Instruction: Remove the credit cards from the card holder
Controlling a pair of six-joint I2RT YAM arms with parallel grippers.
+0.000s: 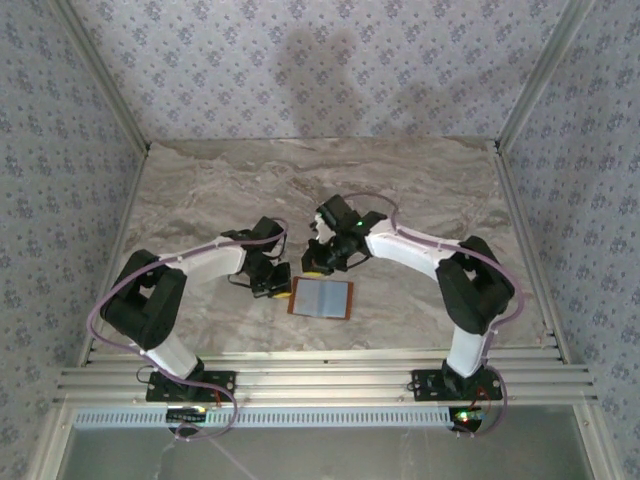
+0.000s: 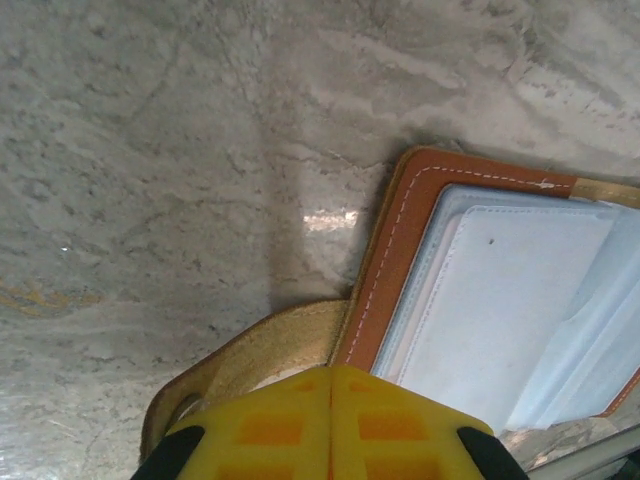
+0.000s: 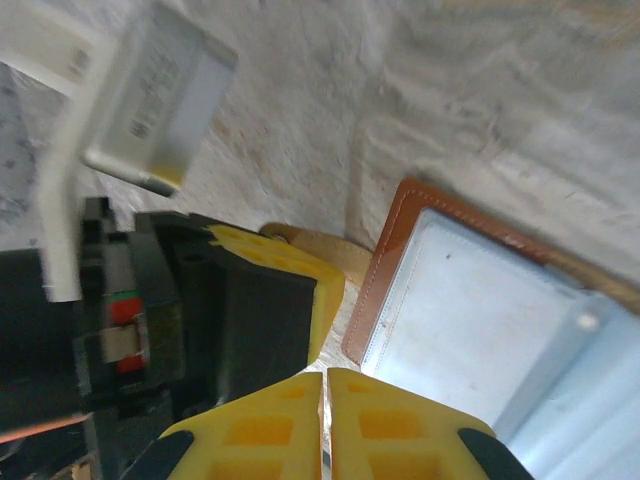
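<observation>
Yellow-tipped and pressed together, left end effector (image 2: 332, 372) and right end effector (image 3: 323, 375) hang beside the card holder (image 1: 321, 298), elbows out.

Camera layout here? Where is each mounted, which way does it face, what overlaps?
Top external: above and behind the bases, looking down at the table; shows both arms, left hand, right hand, open card holder.
Left wrist: on the left wrist, looking down past its shut yellow fingers at the card holder's corner.
Right wrist: on the right wrist, looking down past its own fingers; left hand alongside.
Shared: both wrist views catch the same brown corner.
</observation>
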